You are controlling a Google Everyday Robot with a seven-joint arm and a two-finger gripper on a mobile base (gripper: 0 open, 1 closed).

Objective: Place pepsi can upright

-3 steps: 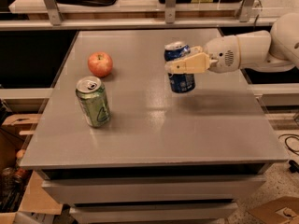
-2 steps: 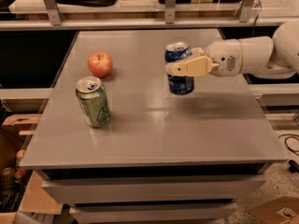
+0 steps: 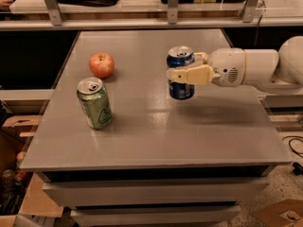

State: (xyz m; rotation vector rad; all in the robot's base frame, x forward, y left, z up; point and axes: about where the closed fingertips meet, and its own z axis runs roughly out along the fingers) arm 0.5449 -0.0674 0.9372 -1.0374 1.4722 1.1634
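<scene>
**A:** What had changed in that last second?

**B:** Very little, but it mattered. The pepsi can (image 3: pixel 181 90) had kept its height and shifted slightly. Otherwise it kept the same spot on the right half of the table (image 3: pixel 156 136), toward the back.

**A:** And the gripper (image 3: pixel 180 66)?

**B:** It reached in from the right on the white arm (image 3: pixel 255 69), level with the upper half of the can. Its jaws were clenched on the can, one across the front and the other behind.

**A:** Was the can upright?

**B:** Yes, its silver top faced up and its sides were vertical. It had been tilted a second before, but the turning was now done.

**A:** Had it landed?

**B:** Not yet. Its base hung clear of its own shadow on the table, so it was still in the air.

**A:** What did that mean for the task?

**B:** I judged it was nearly finished. What remained was to settle the base flat, let go, and draw back to the right without nudging the can over.

**A:** Was anything in the way?

**B:** No. The green can (image 3: pixel 95 105) stood well apart on the left, and the apple (image 3: pixel 101 65) lay behind it. Neither had moved.
</scene>
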